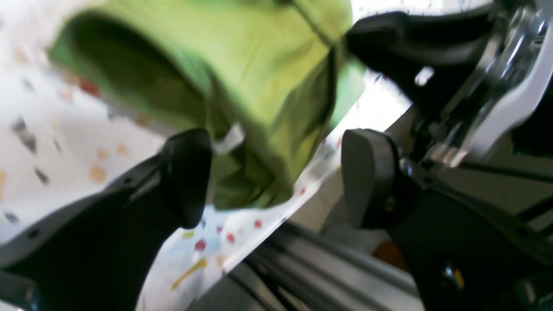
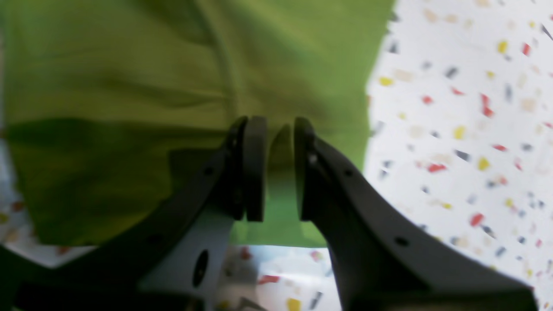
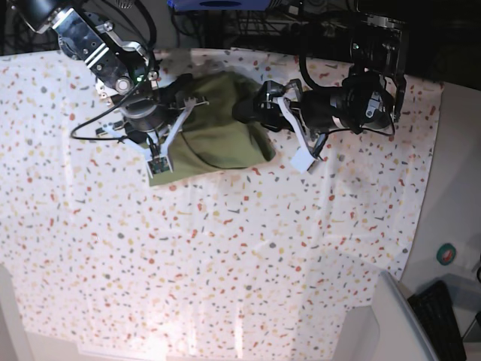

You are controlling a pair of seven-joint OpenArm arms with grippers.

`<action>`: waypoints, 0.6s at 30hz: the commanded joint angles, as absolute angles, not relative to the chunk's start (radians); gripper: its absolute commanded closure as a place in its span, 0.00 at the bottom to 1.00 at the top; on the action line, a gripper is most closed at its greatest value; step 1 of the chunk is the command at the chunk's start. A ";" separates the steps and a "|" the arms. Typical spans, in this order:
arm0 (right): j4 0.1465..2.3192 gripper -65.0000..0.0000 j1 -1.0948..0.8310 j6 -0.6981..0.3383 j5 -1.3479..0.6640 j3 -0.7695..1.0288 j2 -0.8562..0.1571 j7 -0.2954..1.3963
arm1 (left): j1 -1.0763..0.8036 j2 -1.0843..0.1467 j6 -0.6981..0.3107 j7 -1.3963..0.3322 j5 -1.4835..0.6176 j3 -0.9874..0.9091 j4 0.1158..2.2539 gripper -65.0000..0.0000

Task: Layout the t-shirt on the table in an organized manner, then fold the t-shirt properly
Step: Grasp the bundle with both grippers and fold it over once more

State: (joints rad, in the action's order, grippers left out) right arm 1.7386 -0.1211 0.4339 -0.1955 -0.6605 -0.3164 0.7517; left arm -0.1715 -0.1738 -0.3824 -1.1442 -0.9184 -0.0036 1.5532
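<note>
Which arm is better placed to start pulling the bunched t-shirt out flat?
The right, probably. The right gripper is already right above the t-shirt, slightly open, while the left gripper sits open at the shirt's other edge, gripping nothing.

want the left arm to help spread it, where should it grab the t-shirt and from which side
Likely the loose edge of the t-shirt hanging between the open left gripper fingers, by the white label. Come in from the shirt's side opposite the right gripper, which hovers empty above the shirt; the cloth is bunched, so an outer edge pulls flat.
</note>
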 commanded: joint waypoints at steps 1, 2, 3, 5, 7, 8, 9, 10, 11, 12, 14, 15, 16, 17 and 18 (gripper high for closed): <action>1.753 0.83 -0.111 0.440 -0.186 -0.657 -0.312 0.734 | -0.162 -0.180 -0.384 -1.136 -0.932 -0.008 1.523 0.31; 1.753 0.83 -0.111 0.440 -0.186 -0.653 -0.312 0.734 | -0.150 -0.180 -0.384 -1.135 -0.932 -0.008 1.486 0.31; 1.753 0.83 -0.111 0.438 -0.186 -0.639 -0.312 0.734 | -0.142 -0.180 -0.384 -1.135 -0.932 -0.002 1.454 0.31; 1.753 0.83 -0.113 0.438 -0.186 -0.622 -0.312 0.734 | -0.134 -0.179 -0.384 -1.133 -0.931 -0.005 1.414 0.31; 1.753 0.83 -0.114 0.437 -0.186 -0.618 -0.312 0.734 | -0.128 -0.179 -0.384 -1.107 -0.931 0.001 1.403 0.31; 1.753 0.83 -0.114 0.437 -0.186 -0.618 -0.312 0.734 | -0.128 -0.179 -0.384 -1.086 -0.931 0.002 1.403 0.31; 1.753 0.83 -0.116 0.437 -0.186 -0.618 -0.312 0.734 | -0.128 -0.177 -0.384 -1.067 -0.931 0.002 1.402 0.31; 1.753 0.83 -0.116 0.437 -0.186 -0.618 -0.312 0.734 | -0.120 -0.177 -0.384 -1.056 -0.931 0.004 1.400 0.31; 1.753 0.83 -0.117 0.437 -0.186 -0.618 -0.312 0.734 | -0.110 -0.170 -0.384 -1.058 -0.932 0.005 1.399 0.31; 1.753 0.83 -0.117 0.437 -0.186 -0.618 -0.312 0.734 | -0.105 -0.159 -0.384 -1.058 -0.932 0.005 1.399 0.31; 1.753 0.83 -0.119 0.437 -0.186 -0.618 -0.312 0.734 | -0.101 -0.145 -0.384 -1.058 -0.932 0.005 1.399 0.31; 1.753 0.83 -0.119 0.437 -0.186 -0.618 -0.312 0.734 | -0.101 -0.145 -0.384 -1.058 -0.932 0.005 1.399 0.31; 1.753 0.83 -0.119 0.437 -0.186 -0.618 -0.312 0.734 | -0.096 -0.142 -0.384 -1.058 -0.932 0.005 1.399 0.31; 1.753 0.83 -0.119 0.437 -0.186 -0.618 -0.312 0.734 | -0.090 -0.140 -0.384 -1.058 -0.932 0.008 1.395 0.31; 1.753 0.83 -0.119 0.437 -0.186 -0.618 -0.312 0.734 | -0.085 -0.136 -0.384 -1.056 -0.932 0.022 1.382 0.31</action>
